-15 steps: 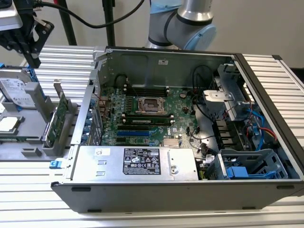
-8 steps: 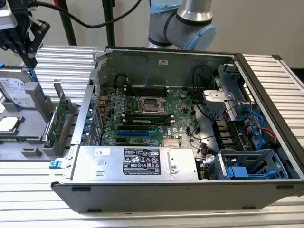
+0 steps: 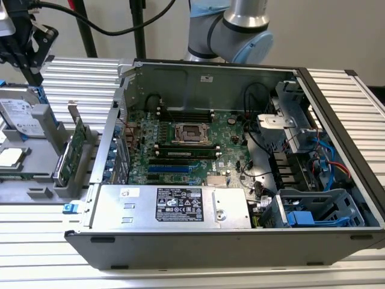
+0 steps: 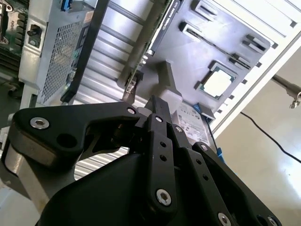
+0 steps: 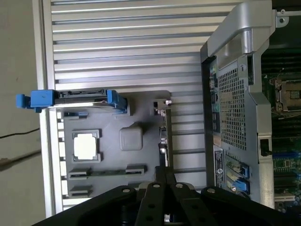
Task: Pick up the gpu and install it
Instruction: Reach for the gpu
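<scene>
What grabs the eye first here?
The open computer case in the middle of the exterior view, its green motherboard bared. At that view's left, the gpu stands upright in a grey holder beside the case. In the first wrist view the black gripper hangs over that holder.

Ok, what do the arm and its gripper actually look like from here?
The arm is a silver-grey metal tube with rounded light blue joint caps. The gripper is matte black throughout: angular linked bars narrowing to slim jaws, pinned by shiny silver screw heads, on a bulky black body. In the exterior view a thick black cable trails away from the gripper end.
</scene>
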